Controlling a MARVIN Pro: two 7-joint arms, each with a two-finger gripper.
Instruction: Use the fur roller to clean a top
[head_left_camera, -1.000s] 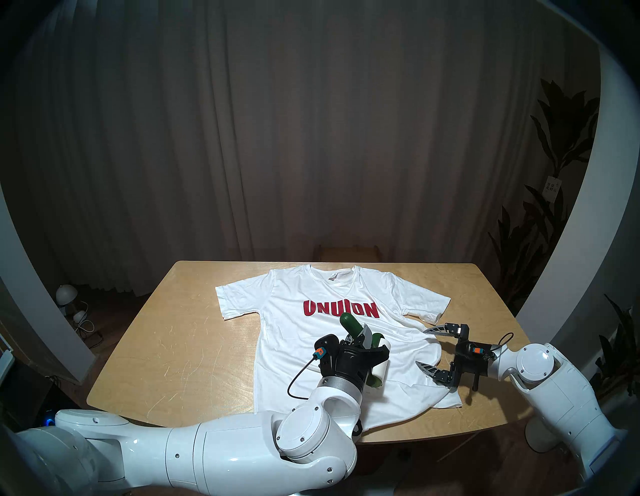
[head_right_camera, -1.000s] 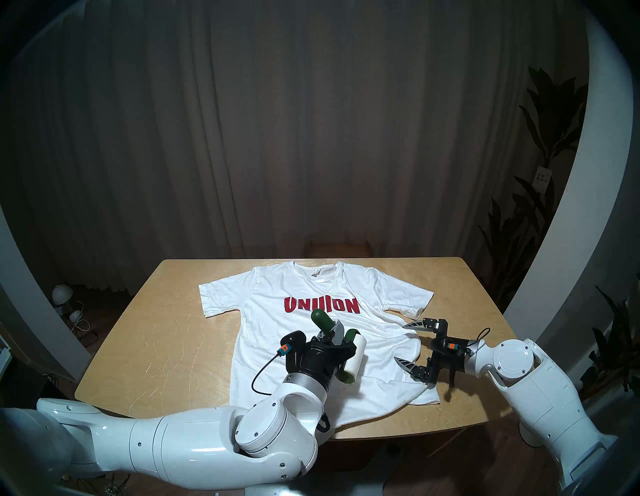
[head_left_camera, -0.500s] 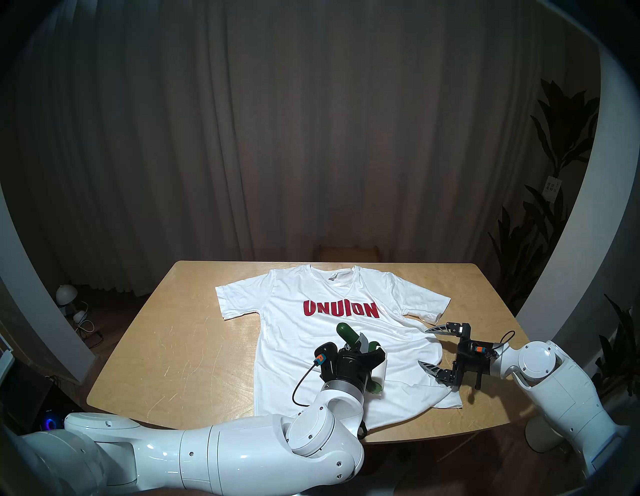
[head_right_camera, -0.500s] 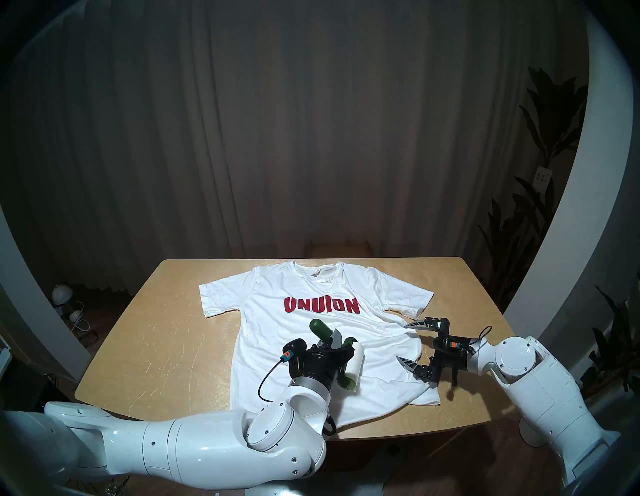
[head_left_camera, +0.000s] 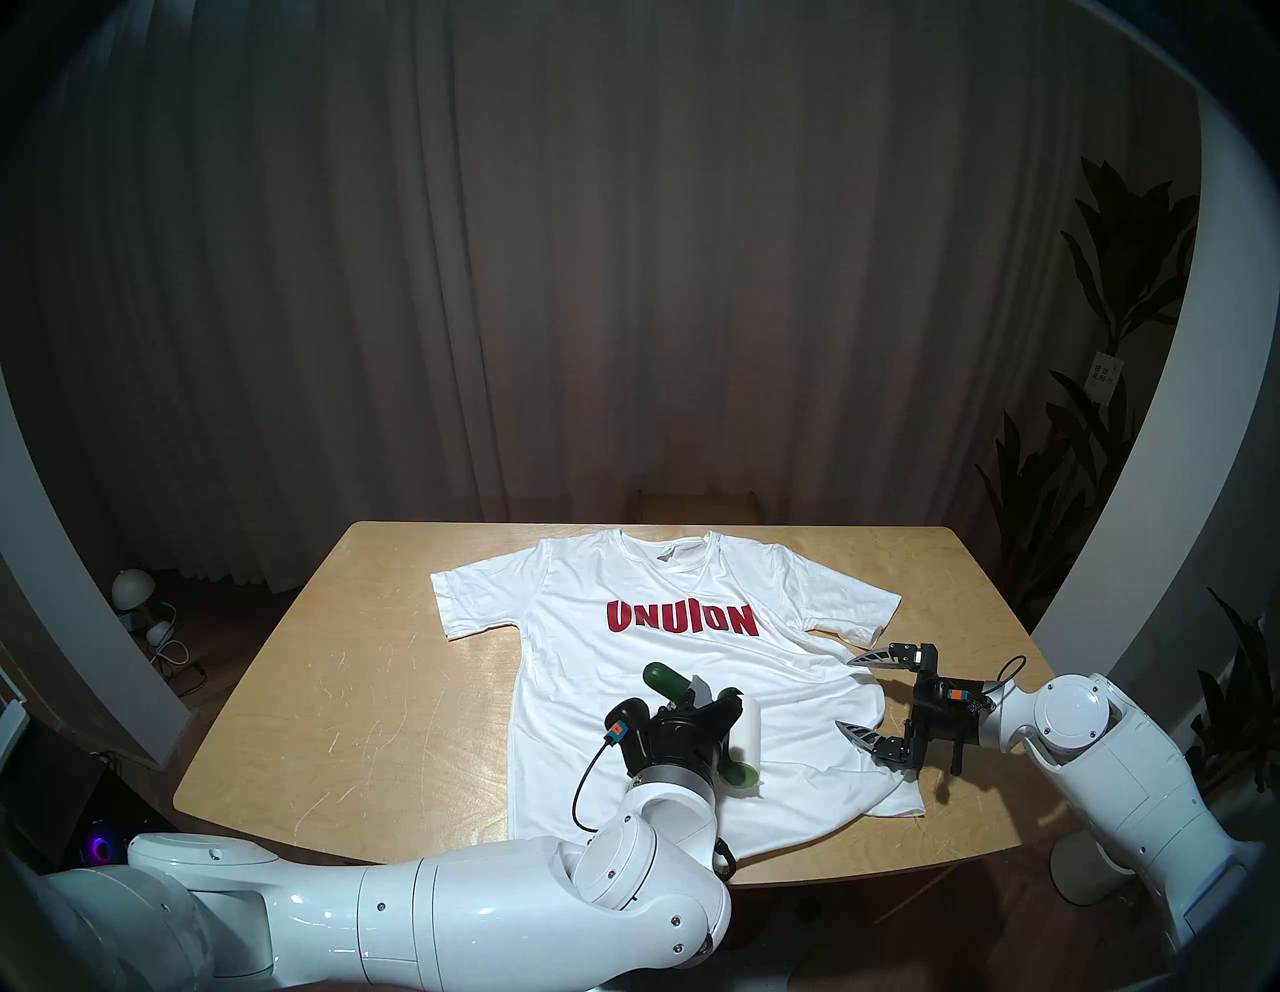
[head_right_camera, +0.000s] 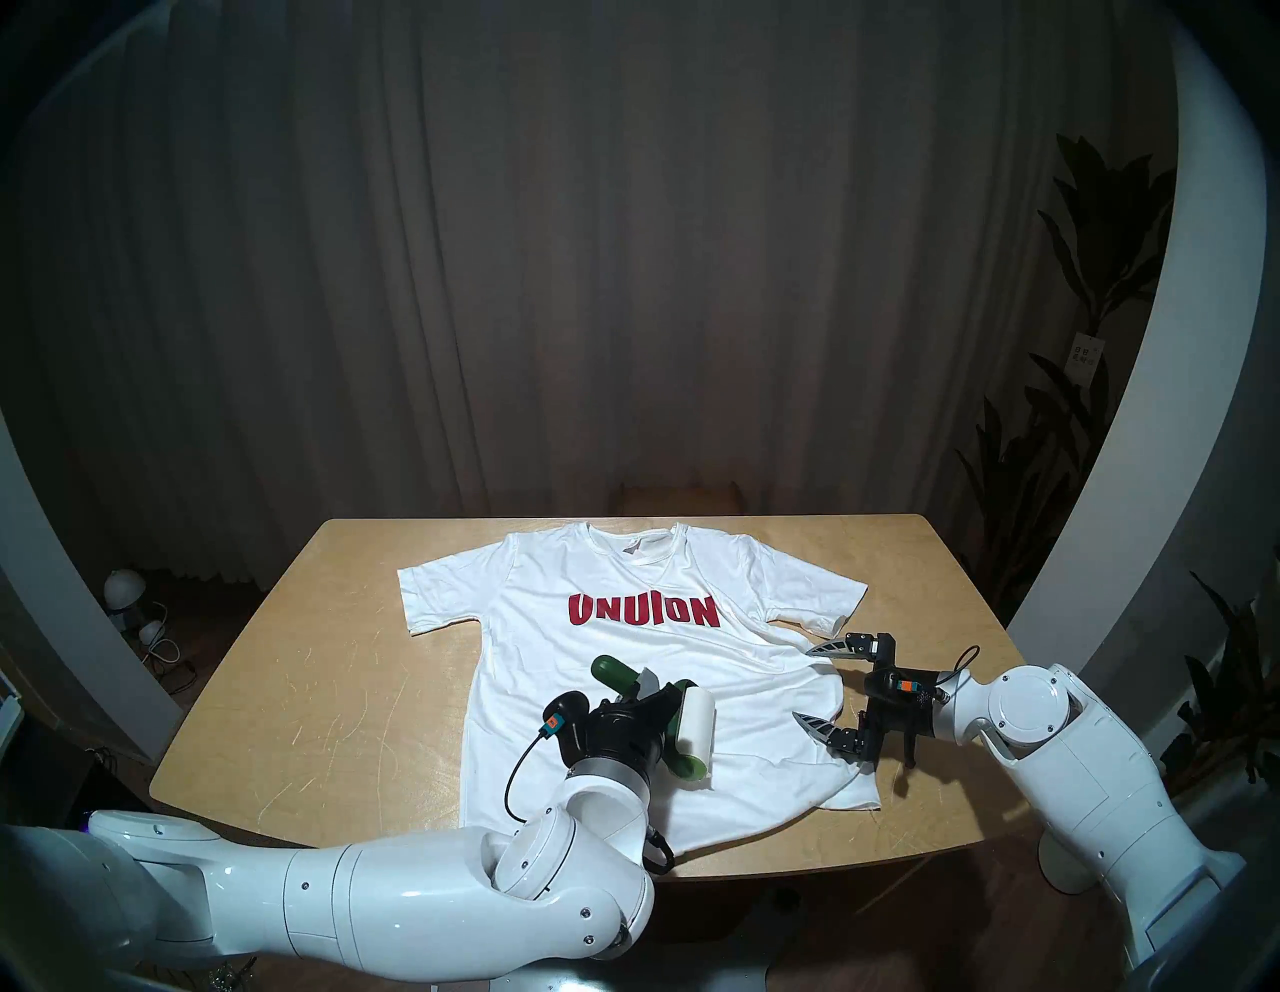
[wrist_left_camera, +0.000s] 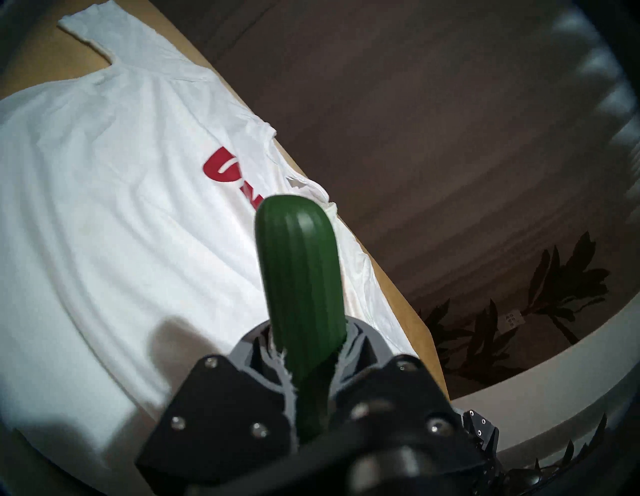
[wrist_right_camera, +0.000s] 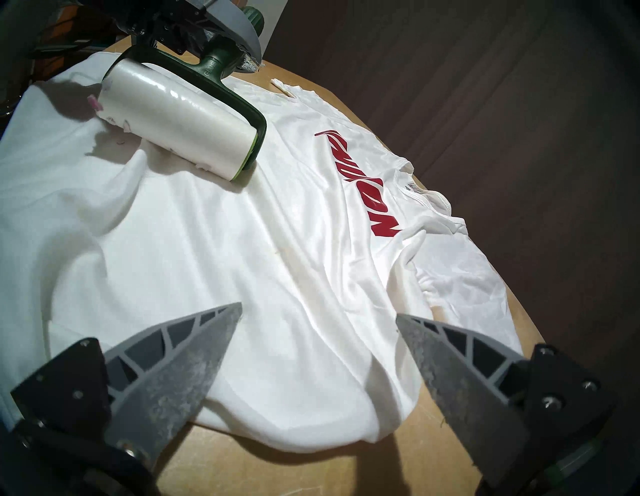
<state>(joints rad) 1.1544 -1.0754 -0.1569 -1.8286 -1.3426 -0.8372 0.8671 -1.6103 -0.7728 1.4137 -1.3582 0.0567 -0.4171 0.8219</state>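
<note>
The left hand (head_left_camera: 692, 700) is clenched on the dark green handle of the fur roller (wrist_right_camera: 180, 114), its fingers pinching the grip near the neck so that the rounded handle end pokes out past them, away from the robot, while the frame and white sticky roll hang off to the right of the hand. Held this way, the roll lies lengthwise on the lower middle of the top (head_left_camera: 665, 658), below the red lettering, and the right wrist view shows it pressed into the cloth with a small ridge of fabric bunched against it; that contact is what a cleaning stroke needs. The left forearm reaches in low from the near left corner of the desk (head_left_camera: 346, 693), the wrist bent so the hand points forward and slightly down, keeping the roll flat rather than on one edge. The right hand (head_left_camera: 855, 696) is released, its jaws spread wide and empty, hovering at the right hem of the top, just beside a rumpled fold. It seems poised there to pin the loose cloth so the roll does not drag it along.
</note>
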